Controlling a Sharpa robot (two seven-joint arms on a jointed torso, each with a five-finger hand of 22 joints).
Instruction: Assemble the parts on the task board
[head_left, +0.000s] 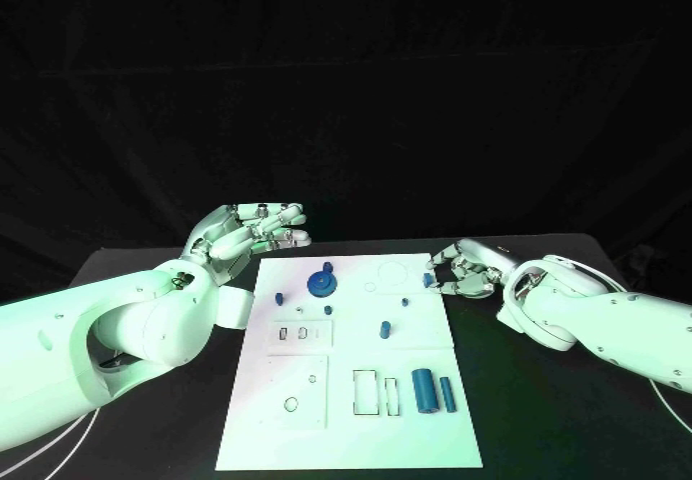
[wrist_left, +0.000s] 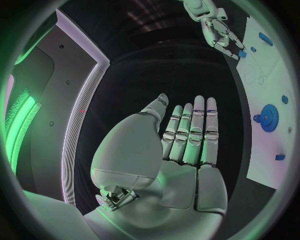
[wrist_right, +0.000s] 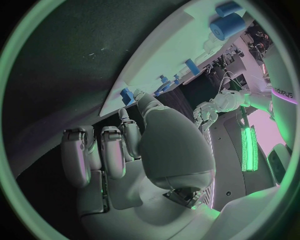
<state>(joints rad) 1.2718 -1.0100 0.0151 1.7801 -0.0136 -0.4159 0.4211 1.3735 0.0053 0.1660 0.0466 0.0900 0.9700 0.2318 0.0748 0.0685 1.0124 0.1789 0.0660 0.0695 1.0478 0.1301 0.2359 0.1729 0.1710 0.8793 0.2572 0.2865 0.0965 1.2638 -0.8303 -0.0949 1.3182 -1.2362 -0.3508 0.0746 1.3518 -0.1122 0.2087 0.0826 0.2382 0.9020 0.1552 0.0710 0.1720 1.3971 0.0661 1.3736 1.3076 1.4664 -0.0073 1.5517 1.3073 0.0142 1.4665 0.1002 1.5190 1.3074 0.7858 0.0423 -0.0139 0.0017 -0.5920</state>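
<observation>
The task board (head_left: 346, 440) lies along the middle of the table (head_left: 577, 420), its blue parts (head_left: 423, 390) spread over it, none lifted. The left hand (head_left: 248, 232) hangs off the board's far left corner, fingers partly curled and close together, holding nothing. The right hand (head_left: 464, 268), fingers curled, sits at the board's far right edge by a small blue part (head_left: 428, 279); whether it pinches it I cannot tell.
</observation>
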